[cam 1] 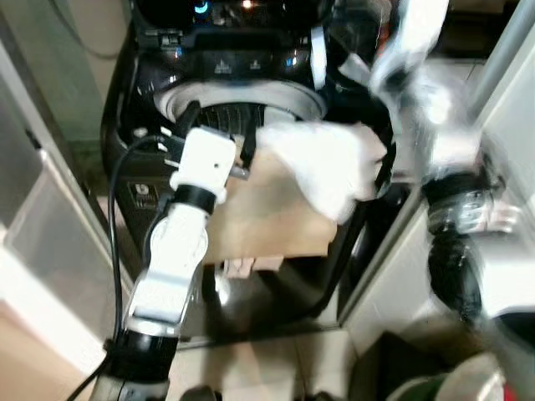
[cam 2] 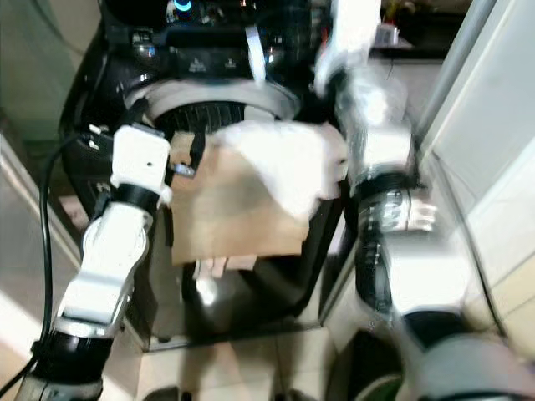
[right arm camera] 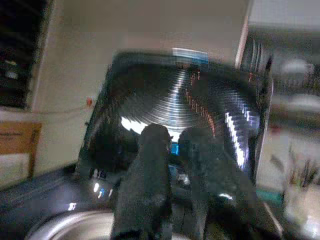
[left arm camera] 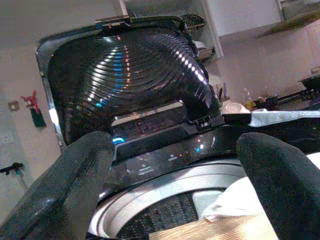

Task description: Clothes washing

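Observation:
A black top-load washing machine (cam 1: 142,100) stands before me with its lid (left arm camera: 125,75) raised and its drum rim (cam 1: 242,102) showing. A brown board lies at the front of the machine, with a white cloth (cam 1: 330,163) bunched on its top right corner. My left gripper (cam 1: 219,134) is at the board's upper left edge, over the drum rim. Its fingers (left arm camera: 75,180) are open and wide apart, nothing between them. My right arm (cam 1: 435,142) is raised and blurred at the right. The right gripper (right arm camera: 172,137) points at the lid, its fingers close together.
A pale cabinet side (cam 1: 510,109) stands close on the right, and a grey panel (cam 1: 33,209) on the left. Something green and white (cam 1: 451,386) sits on the floor at the lower right. A black cable (cam 1: 113,217) loops beside my left arm.

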Controlling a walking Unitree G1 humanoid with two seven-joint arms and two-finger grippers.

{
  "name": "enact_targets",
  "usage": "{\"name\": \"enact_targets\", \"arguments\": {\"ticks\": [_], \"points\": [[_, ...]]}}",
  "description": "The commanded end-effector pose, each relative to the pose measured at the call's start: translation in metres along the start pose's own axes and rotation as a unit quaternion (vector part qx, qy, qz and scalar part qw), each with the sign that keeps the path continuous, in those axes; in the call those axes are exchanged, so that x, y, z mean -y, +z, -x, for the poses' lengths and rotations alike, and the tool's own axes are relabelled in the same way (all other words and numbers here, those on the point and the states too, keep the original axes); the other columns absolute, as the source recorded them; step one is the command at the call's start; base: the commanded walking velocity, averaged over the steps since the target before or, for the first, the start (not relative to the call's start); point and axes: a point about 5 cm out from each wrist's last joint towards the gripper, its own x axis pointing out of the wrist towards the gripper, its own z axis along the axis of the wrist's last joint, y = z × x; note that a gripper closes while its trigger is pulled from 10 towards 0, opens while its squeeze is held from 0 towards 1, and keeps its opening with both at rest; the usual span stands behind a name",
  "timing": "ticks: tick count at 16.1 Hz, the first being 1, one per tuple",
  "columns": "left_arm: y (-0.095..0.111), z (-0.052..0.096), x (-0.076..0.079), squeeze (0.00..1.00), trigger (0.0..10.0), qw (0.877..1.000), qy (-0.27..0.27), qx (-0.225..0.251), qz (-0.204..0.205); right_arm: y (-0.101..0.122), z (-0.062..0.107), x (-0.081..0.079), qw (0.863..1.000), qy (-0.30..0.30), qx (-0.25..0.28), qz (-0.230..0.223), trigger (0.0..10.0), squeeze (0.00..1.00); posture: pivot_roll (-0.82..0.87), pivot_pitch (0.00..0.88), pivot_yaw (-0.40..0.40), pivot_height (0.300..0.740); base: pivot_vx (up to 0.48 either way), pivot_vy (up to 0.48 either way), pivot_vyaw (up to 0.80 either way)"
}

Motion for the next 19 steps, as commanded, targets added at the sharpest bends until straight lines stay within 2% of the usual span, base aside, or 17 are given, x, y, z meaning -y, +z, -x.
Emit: {"name": "enact_targets", "arguments": {"ticks": [1,3,4,5,7,8,10,12,13,15,16,17,19], "points": [[0.003,-0.002,0.001,0.00,10.0,1.000,0.003,0.007,-0.002,-0.007,-0.005,-0.003,0.999,-0.006,-0.035,0.019,0.0,0.00,0.02,0.000,-0.069,0.740,0.000,0.000,0.00],[0.004,-0.001,0.001,0.00,10.0,1.000,0.006,0.006,-0.003,-0.016,-0.011,-0.013,0.996,-0.014,-0.075,0.037,0.0,0.00,0.04,0.000,-0.081,0.740,0.000,0.000,0.00],[0.003,0.001,0.001,0.00,10.0,1.000,0.010,0.003,-0.005,-0.024,-0.012,-0.020,0.993,-0.015,-0.102,0.062,0.0,0.00,0.06,0.000,-0.093,0.740,0.000,0.000,0.00],[0.003,0.003,0.000,0.00,10.0,1.000,0.014,0.002,-0.007,-0.027,-0.012,-0.024,0.993,-0.014,-0.103,0.055,10.0,0.00,0.07,0.000,-0.105,0.740,0.000,0.000,0.00],[0.001,0.007,-0.005,0.00,10.0,1.000,0.026,-0.008,-0.009,-0.031,-0.009,-0.033,0.996,-0.011,-0.071,0.042,10.0,0.00,0.07,0.000,-0.104,0.740,0.000,0.000,0.00],[0.001,0.009,-0.004,0.00,10.0,1.000,0.023,-0.007,-0.008,-0.035,-0.002,-0.030,0.998,-0.035,-0.044,0.010,10.0,0.00,0.05,0.000,-0.096,0.740,0.000,0.000,0.00],[0.001,0.006,-0.002,0.00,10.0,1.000,0.016,-0.007,-0.006,-0.037,0.016,-0.026,0.997,-0.072,0.021,-0.010,10.0,0.00,0.03,0.000,-0.080,0.740,0.000,0.000,0.00],[0.001,0.006,0.000,0.00,10.0,1.000,0.007,-0.008,-0.003,-0.043,0.040,-0.033,0.995,-0.078,0.050,-0.035,10.0,0.00,0.01,0.000,-0.062,0.740,0.000,0.000,0.00],[0.000,0.006,0.001,0.00,10.0,1.000,0.002,-0.008,-0.002,-0.050,0.054,-0.037,0.994,-0.077,0.043,-0.063,10.0,0.00,-0.01,0.000,-0.054,0.740,0.000,0.000,0.00],[0.000,0.005,0.002,0.00,10.0,1.000,-0.005,-0.009,0.000,-0.065,0.096,-0.046,0.987,-0.065,0.011,-0.143,10.0,0.00,-0.03,0.000,-0.036,0.740,0.000,0.000,0.00],[-0.001,0.005,0.003,0.00,10.0,1.000,-0.011,-0.010,0.002,-0.069,0.117,-0.049,0.985,-0.054,-0.001,-0.166,10.0,0.00,-0.04,0.000,-0.029,0.740,0.000,0.000,0.00],[-0.001,0.005,0.004,0.00,10.0,1.000,-0.015,-0.010,0.002,-0.071,0.128,-0.049,0.985,-0.046,-0.007,-0.166,10.0,0.00,-0.05,0.000,-0.024,0.740,0.000,0.000,0.00],[-0.001,0.004,0.006,0.00,10.0,1.000,-0.021,-0.009,0.006,-0.080,0.173,-0.052,0.990,-0.026,-0.057,-0.129,10.0,0.00,-0.06,0.000,-0.020,0.740,0.000,0.000,0.00]]}}
